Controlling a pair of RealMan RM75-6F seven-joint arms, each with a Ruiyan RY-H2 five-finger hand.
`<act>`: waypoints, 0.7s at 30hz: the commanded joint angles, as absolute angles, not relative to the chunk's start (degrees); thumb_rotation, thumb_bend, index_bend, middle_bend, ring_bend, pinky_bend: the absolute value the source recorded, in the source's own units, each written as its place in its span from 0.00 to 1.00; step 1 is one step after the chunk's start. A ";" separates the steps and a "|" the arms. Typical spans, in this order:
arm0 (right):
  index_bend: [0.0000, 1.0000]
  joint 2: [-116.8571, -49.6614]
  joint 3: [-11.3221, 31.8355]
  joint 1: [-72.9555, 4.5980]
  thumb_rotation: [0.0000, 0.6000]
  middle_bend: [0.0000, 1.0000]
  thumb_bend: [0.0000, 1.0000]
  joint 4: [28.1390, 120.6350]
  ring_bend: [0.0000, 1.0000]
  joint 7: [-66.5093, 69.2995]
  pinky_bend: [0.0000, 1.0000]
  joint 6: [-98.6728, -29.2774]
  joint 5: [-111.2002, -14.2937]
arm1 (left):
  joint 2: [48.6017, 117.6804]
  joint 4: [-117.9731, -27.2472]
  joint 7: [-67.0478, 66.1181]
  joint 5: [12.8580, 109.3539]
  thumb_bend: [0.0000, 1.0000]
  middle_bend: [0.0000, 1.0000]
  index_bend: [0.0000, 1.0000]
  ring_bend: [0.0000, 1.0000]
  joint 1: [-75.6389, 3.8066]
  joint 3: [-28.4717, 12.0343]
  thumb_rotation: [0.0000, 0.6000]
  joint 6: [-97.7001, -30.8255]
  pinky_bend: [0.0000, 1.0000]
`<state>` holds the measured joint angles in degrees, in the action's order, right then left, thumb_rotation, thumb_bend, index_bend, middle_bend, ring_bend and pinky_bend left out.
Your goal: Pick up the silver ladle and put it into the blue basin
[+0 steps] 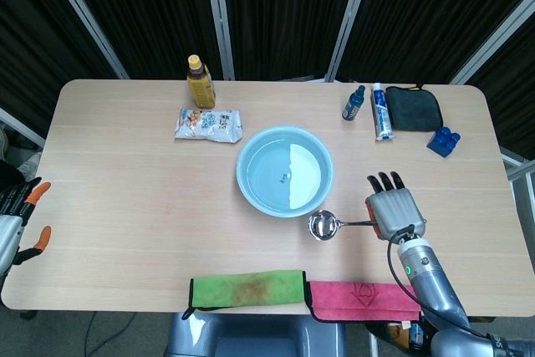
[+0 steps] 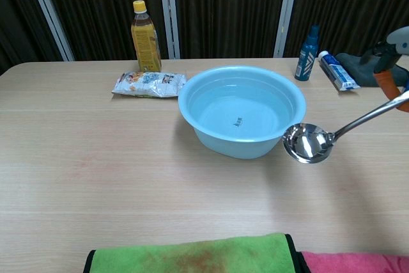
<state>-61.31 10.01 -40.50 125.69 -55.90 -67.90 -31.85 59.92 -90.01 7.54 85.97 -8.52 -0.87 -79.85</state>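
Behind the basin [image 1: 261, 203] lie a snack pack [image 1: 208, 124] and a bottle [image 1: 200, 81]; toothpaste [image 1: 380, 111] and a dark cloth [image 1: 413, 108] are far right. The right hand [image 1: 393, 210] holds the ladle [image 1: 326, 226] by its handle, bowl lifted just beside the basin's rim. The left hand [image 1: 18, 220] hovers above the table edge, fingers apart, holding nothing.

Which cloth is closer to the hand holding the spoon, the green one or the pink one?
The pink cloth. It lies at the table's front edge just below the right hand gripping the silver ladle; the green cloth lies further left.
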 commanded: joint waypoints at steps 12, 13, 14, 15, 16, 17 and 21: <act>0.68 -62.25 16.67 -58.40 1.00 0.09 0.70 123.97 0.00 -61.96 0.00 -66.06 -8.93 | 60.10 -89.94 7.21 84.26 0.48 0.00 0.07 0.00 -8.54 -1.64 1.00 -79.33 0.00; 0.69 -62.70 16.76 -59.36 1.00 0.09 0.70 123.20 0.00 -62.01 0.00 -65.66 -7.61 | 60.10 -89.92 7.22 84.02 0.49 0.00 0.07 0.00 -8.56 -1.73 1.00 -79.22 0.00; 0.69 -63.16 16.82 -60.28 1.00 0.09 0.70 122.53 0.00 -62.06 0.00 -65.24 -6.34 | 60.10 -89.90 7.21 83.85 0.48 0.00 0.07 0.00 -8.58 -1.80 1.00 -79.13 0.00; 0.69 -63.61 16.80 -61.19 1.00 0.09 0.70 121.66 0.00 -62.18 0.00 -64.79 -5.15 | 60.09 -89.86 7.22 83.69 0.49 0.00 0.07 0.00 -8.61 -1.87 1.00 -79.04 0.00; 0.69 -64.30 16.78 -62.40 1.00 0.09 0.70 120.14 0.00 -62.31 0.00 -63.95 -3.55 | 60.09 -89.85 7.25 83.49 0.49 0.00 0.07 0.00 -8.60 -1.95 1.00 -78.98 0.00; 0.69 -64.76 16.95 -63.27 1.00 0.09 0.70 118.98 0.00 -62.22 0.00 -63.27 -2.40 | 60.09 -89.82 7.26 83.33 0.49 0.00 0.07 0.00 -8.59 -2.04 1.00 -78.97 0.00; 0.69 -66.43 16.92 -66.56 1.00 0.09 0.70 114.06 0.00 -62.34 0.00 -60.78 1.05 | 60.06 -90.15 6.84 81.38 0.49 0.00 0.07 0.00 -8.37 -2.70 1.00 -78.73 0.00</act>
<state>-65.08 16.80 -64.97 116.61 -62.14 -62.47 -0.54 60.09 -89.99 7.02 81.89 -8.47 -2.43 -78.80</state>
